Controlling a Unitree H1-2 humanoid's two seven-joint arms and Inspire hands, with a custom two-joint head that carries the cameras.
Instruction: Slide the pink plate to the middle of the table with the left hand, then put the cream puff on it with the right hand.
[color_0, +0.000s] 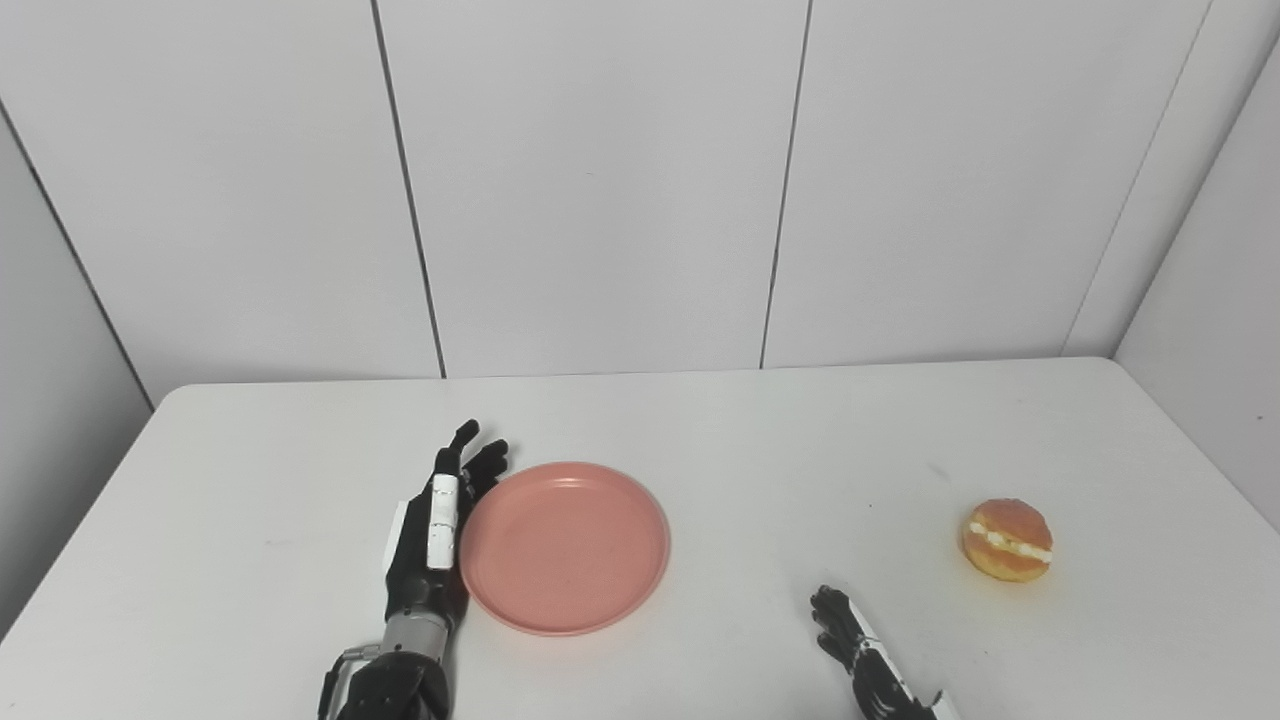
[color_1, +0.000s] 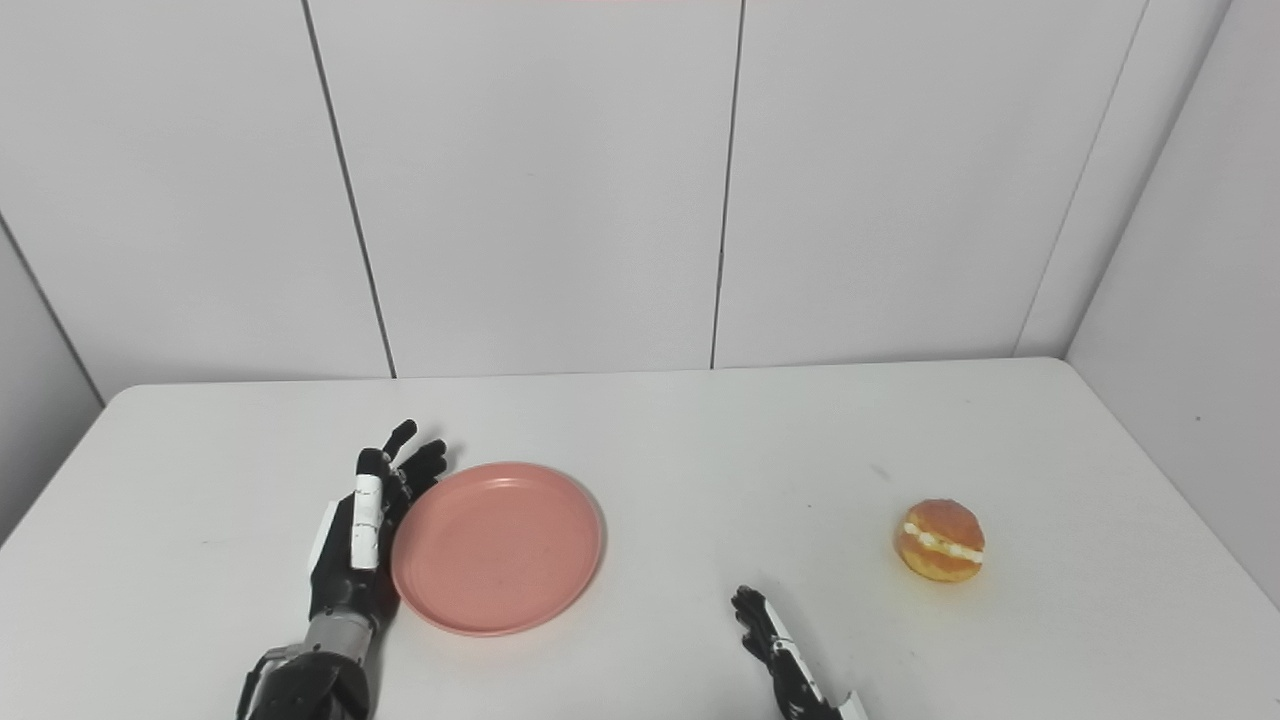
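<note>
The pink plate (color_0: 565, 546) lies flat on the white table (color_0: 700, 430), a little left of its middle. The left hand (color_0: 437, 530) stands edge-on against the plate's left rim, fingers straight but spread at the tips, holding nothing. The cream puff (color_0: 1007, 540) sits well apart at the right (cream line visible). The right hand (color_0: 850, 640) rests near the front edge, fingers loosely apart, empty.

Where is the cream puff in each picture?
Left eye view: the cream puff sits on the table at the lower right, far right of the pink plate.
Right eye view: the cream puff is lower right too, a bit nearer the middle of the picture.
Shared landmark: the pink plate, with the left hand beside its left rim.
</note>
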